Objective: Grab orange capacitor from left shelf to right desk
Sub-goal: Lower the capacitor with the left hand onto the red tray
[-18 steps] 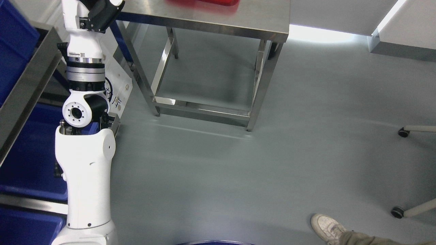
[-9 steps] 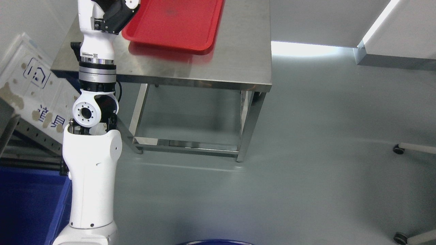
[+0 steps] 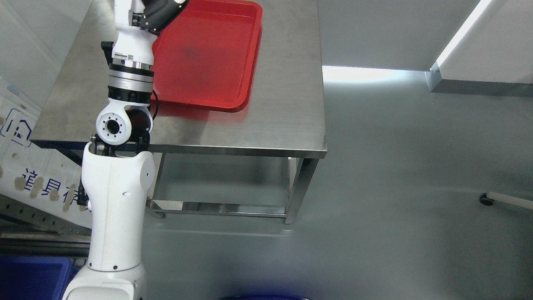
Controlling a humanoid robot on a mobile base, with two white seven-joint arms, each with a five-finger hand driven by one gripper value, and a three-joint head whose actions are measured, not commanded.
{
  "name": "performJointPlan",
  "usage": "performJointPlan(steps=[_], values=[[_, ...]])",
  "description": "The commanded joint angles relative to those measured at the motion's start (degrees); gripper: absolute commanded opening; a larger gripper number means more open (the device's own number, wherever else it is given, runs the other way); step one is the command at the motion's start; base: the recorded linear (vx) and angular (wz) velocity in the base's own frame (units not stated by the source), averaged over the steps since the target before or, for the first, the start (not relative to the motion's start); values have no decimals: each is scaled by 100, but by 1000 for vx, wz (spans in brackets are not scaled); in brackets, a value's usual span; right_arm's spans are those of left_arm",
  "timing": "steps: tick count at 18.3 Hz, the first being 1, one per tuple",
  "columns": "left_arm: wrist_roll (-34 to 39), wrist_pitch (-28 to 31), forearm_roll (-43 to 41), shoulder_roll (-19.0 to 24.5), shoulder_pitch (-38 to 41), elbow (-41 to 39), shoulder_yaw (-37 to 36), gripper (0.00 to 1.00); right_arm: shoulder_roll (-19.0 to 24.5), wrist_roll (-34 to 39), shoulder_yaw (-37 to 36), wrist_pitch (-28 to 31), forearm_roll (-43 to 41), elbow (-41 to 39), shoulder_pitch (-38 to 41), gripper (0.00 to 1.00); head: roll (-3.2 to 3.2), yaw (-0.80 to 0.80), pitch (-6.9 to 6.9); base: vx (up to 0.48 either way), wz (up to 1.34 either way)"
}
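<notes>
My left arm (image 3: 116, 200) rises from the lower left. Its black hand (image 3: 163, 9) reaches the picture's top edge, over the far left corner of a red tray (image 3: 208, 54). The top edge cuts the hand off, so what it holds is hidden. No orange capacitor shows anywhere. The inside of the red tray looks bare, and it lies on a steel desk (image 3: 283, 108).
A white sign board with blue print (image 3: 29, 183) leans at the left, with a perforated metal rail below it. A blue bin corner (image 3: 33, 275) shows at the bottom left. A chair caster (image 3: 485, 200) stands on the grey floor at the right.
The camera has swung toward the desk: most of the shelf with blue bins and a person's shoe have left the picture, and the desk with the whole tray has come into view. The arm stays raised.
</notes>
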Motion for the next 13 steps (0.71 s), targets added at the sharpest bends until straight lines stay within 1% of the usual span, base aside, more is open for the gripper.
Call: performJointPlan(steps=[1, 4, 8, 11, 13], values=[[4, 273, -26, 100, -129, 484, -498, 3, -100, -5, -62, 6, 0, -193, 80, 100, 0, 0, 0, 140, -15], [-5, 291, -26, 100, -15, 669, -393, 3, -100, -5, -62, 6, 0, -193, 80, 100, 0, 0, 0, 109, -33], [-13, 440, -52, 100, -5, 942, -463, 3, -100, -5, -62, 6, 0, -193, 80, 100, 0, 0, 0, 5, -4], [-66, 808, -454, 100, -23, 1152, -481, 4, -100, -5, -62, 6, 0, -193, 80, 100, 0, 0, 0, -14, 4], [-66, 853, -614, 100, -23, 1416, -551, 4, -100, -5, -62, 6, 0, -193, 80, 100, 0, 0, 0, 0, 0]])
